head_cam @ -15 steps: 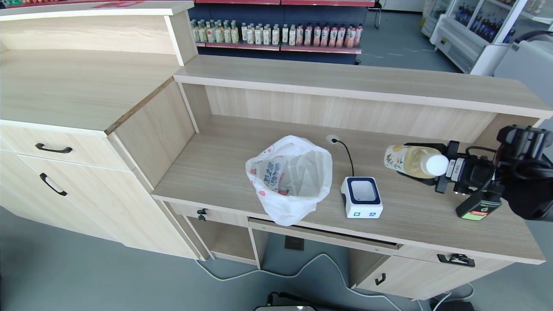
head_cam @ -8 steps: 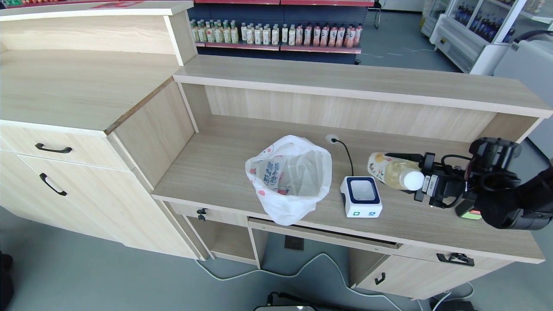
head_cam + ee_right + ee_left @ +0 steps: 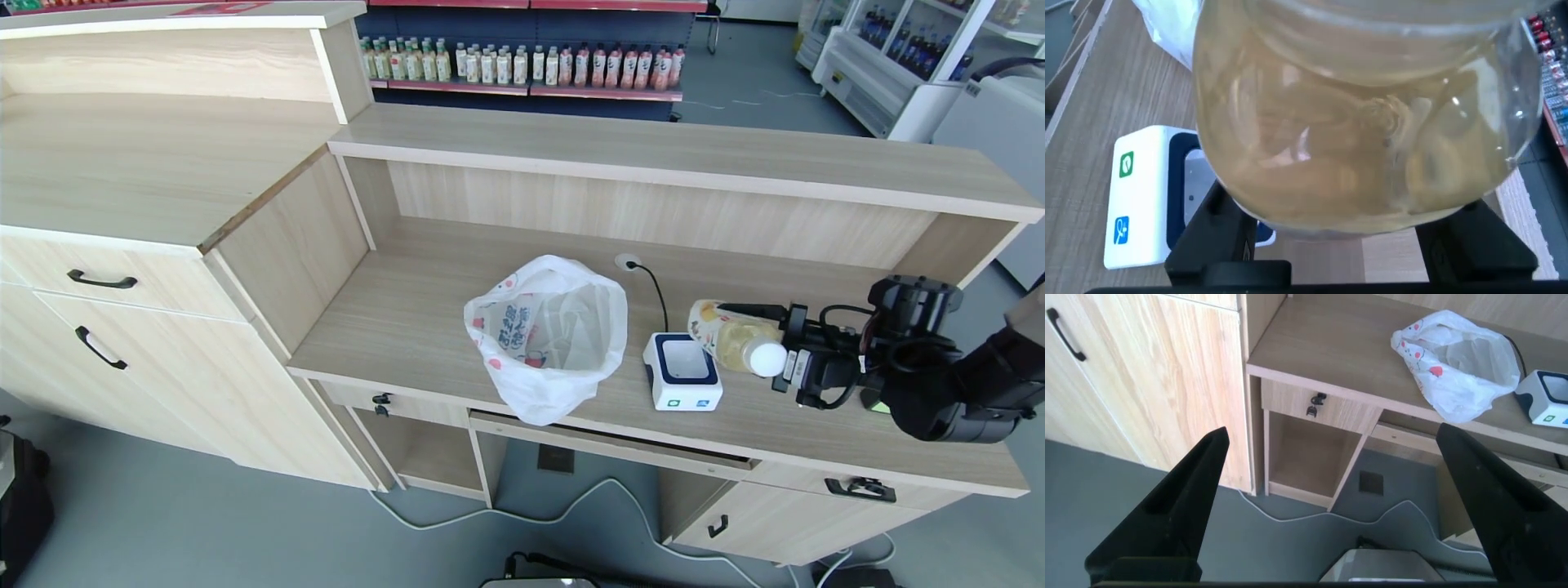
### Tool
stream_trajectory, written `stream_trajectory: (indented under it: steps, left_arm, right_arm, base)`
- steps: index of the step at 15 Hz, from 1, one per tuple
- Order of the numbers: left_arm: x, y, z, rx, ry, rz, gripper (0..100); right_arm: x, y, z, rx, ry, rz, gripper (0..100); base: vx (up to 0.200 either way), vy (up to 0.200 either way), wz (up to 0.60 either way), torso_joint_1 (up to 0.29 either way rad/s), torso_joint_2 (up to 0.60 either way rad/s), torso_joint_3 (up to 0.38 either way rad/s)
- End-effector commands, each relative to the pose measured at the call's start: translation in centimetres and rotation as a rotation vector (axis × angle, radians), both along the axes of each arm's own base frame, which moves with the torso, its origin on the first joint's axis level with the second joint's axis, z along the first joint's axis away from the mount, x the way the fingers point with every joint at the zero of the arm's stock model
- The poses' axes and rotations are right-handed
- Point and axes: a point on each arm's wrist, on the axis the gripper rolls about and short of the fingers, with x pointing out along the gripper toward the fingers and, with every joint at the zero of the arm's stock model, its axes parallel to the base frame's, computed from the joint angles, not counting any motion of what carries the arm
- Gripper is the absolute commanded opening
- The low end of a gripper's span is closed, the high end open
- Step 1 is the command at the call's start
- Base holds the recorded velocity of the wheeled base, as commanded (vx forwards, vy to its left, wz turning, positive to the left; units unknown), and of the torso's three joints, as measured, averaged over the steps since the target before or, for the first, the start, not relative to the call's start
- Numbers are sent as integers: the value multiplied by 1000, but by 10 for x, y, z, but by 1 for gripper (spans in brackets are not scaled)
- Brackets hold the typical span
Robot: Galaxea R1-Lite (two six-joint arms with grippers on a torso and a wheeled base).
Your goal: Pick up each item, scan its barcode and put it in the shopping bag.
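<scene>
A clear bottle of yellowish drink with a white cap (image 3: 735, 341) lies sideways in my right gripper (image 3: 755, 333), which is shut on it. The bottle hangs just to the right of the white barcode scanner (image 3: 682, 371), its base end over the scanner's right edge. Up close, the bottle (image 3: 1364, 114) covers most of the right wrist view, with the scanner (image 3: 1147, 200) beneath and beside it. The white shopping bag (image 3: 545, 335) stands open on the counter left of the scanner. My left gripper (image 3: 1339, 498) hangs open, above counter height in front of the counter, the bag (image 3: 1458, 363) far off.
The scanner's black cable (image 3: 653, 290) runs back to a hole in the counter (image 3: 408, 327). A green and red card-like item (image 3: 878, 404) lies on the counter under my right arm. A raised ledge (image 3: 653, 151) borders the back; drawers and a cabinet (image 3: 122, 302) stand to the left.
My right arm has carried the bottle leftwards and downwards, from the right part of the counter to the scanner's right side. The bag and scanner have stayed put.
</scene>
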Motion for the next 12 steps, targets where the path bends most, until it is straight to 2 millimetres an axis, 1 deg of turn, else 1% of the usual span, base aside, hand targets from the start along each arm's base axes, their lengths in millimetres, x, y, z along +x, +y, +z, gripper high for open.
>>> stream_trajectory:
  steps: [1,5,12]
  left_arm:
    - [0,0,0,0,1,0,100]
    - [0,0,0,0,-1,0,100]
    - [0,0,0,0,-1,1,100]
  right_arm:
    - [2,-1,-6,1,14,-2,0]
    - [14,-3,-9,-2,-7,-5,0]
    - [19,-1,-23,0,0,1,0]
  base:
    - [0,0,0,0,0,0]
    - [0,0,0,0,0,0]
    - [0,0,0,0,0,0]
